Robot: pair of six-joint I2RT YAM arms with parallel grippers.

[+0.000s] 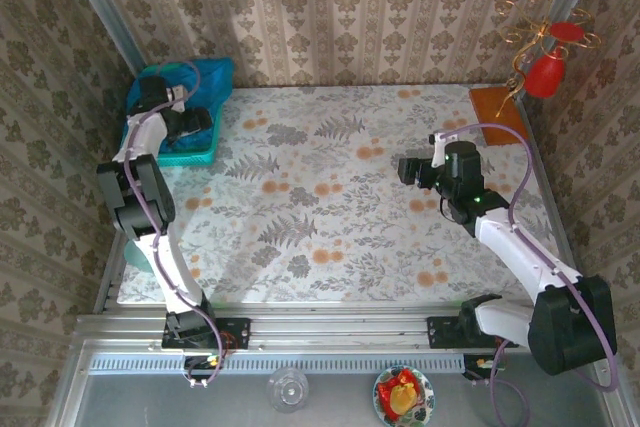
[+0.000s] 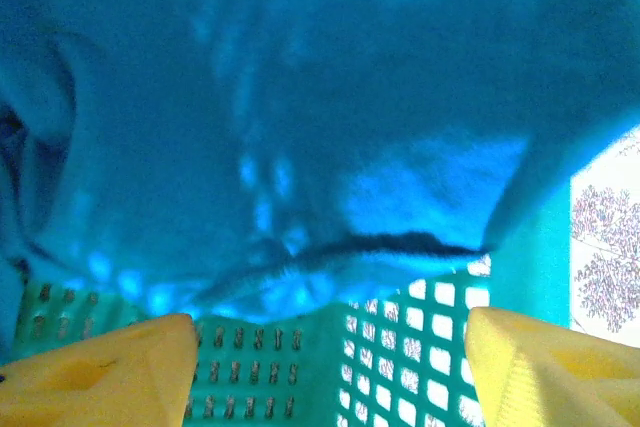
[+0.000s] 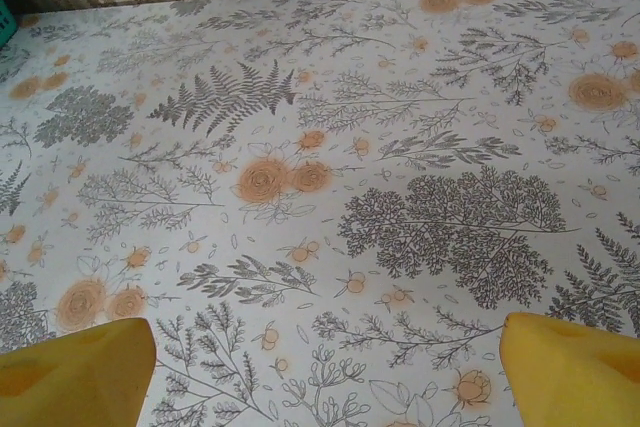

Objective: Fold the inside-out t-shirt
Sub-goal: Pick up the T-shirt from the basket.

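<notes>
Over at the far left corner of the table (image 1: 330,237), a green mesh basket (image 1: 186,156) is sitting against the wall, and the blue t-shirt (image 1: 208,77) is lying bunched up inside it, spilling over the far rim. The left claw (image 1: 190,125) is reaching down into that basket. From its own camera, the left claw (image 2: 330,325) is standing wide, its yellow fingers (image 2: 100,377) spread apart with nothing pinched between them. The shirt (image 2: 300,127) is hanging in soft folds just ahead of them, and the basket's mesh wall (image 2: 400,357) is showing through underneath. I cannot tell whether the fingers are touching the cloth.

On the right side, well apart from the basket, the right claw (image 1: 405,169) is hovering above the flowered tablecloth and pointing left. Its wrist camera is showing the right claw (image 3: 325,332) gaping wide too, yellow fingers (image 3: 570,367) apart, with bare tablecloth (image 3: 400,147) between them.

Along the near edge, a glass (image 1: 288,388) and a small plate (image 1: 424,397) holding something red and yellow are sitting beside each other.
</notes>
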